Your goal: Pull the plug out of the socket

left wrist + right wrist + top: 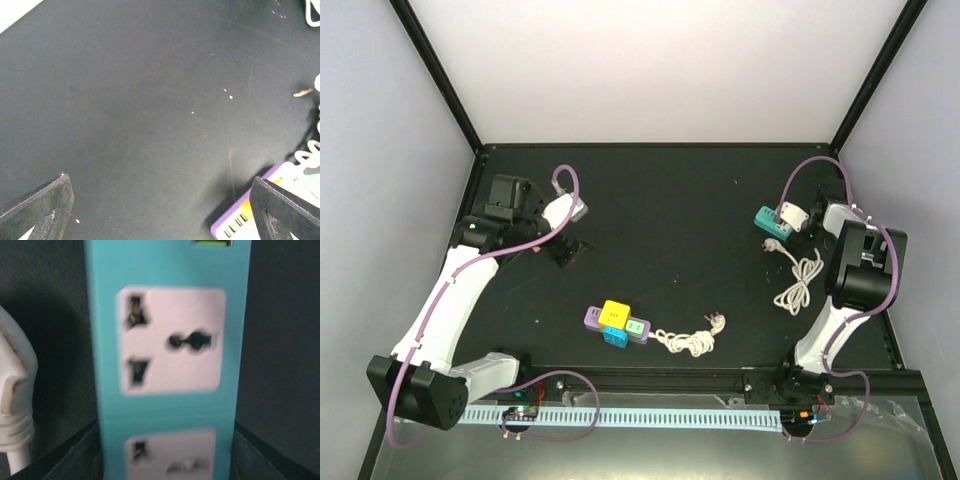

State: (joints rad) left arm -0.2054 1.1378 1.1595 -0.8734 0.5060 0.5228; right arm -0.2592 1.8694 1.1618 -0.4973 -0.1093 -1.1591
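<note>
Open mat [670, 200] across the far middle — multicoloured power strip [616, 322] near centre, teal socket [769, 221] and white cord [800, 285] at right

Teal socket strip [767, 220] lies at the far right of the tabletop [670, 200]; its two visible white universal outlets are empty. White plug [15, 390] lies just beside it, unplugged, its cord [800, 283] looped nearby.

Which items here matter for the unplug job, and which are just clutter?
In the job:
teal power strip
white plug beside it
white cable running from that plug
right gripper, clamped on the strip

Lying about:
purple, yellow and cyan socket block
coiled white cord beside it
left gripper, open, holding nothing
</note>
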